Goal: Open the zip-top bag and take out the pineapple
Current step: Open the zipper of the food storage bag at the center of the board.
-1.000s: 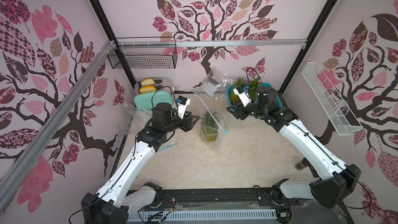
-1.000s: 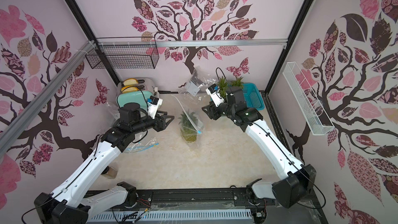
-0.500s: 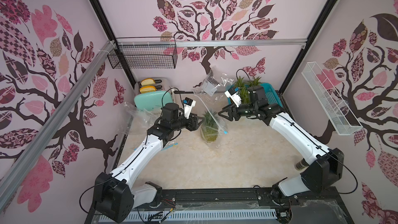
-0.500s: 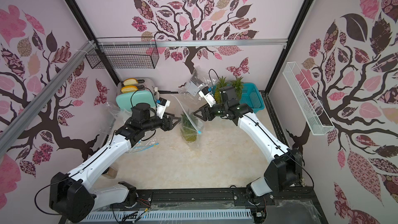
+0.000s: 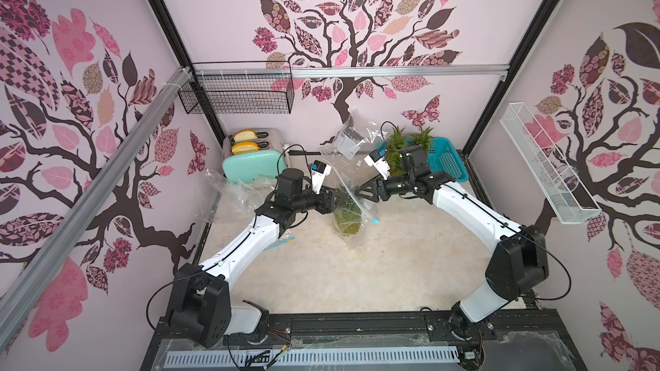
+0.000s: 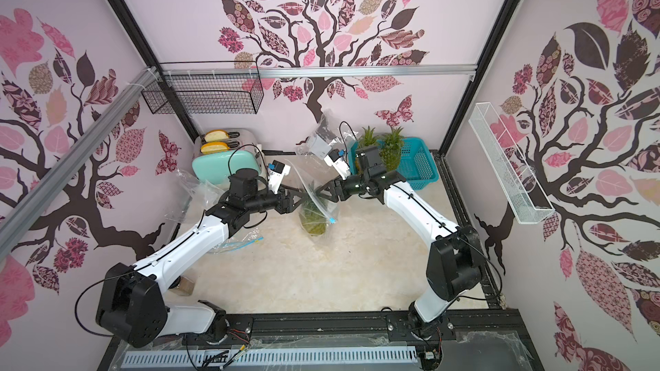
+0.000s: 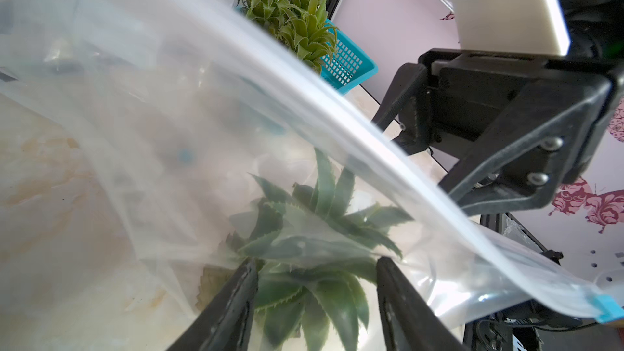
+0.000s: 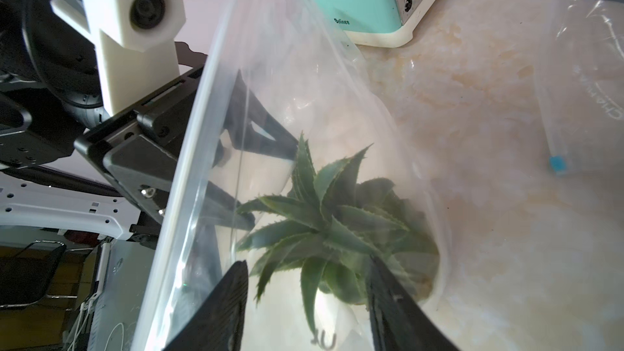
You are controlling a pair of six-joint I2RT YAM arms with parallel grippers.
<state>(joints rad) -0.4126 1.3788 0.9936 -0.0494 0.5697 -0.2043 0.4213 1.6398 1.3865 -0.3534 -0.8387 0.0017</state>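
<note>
Desk carries the zip-top bag, standing upright mid-desk with its zip edge on top and the blue slider at the end nearer the bases. The pineapple sits inside, long axis vertical, crown toward that edge, so I'd expect it to exit upward. Left tool and right tool face each other across the bag top, jaws apart, gripping nothing, about equally near.

Clear bag, green pineapple
</note>
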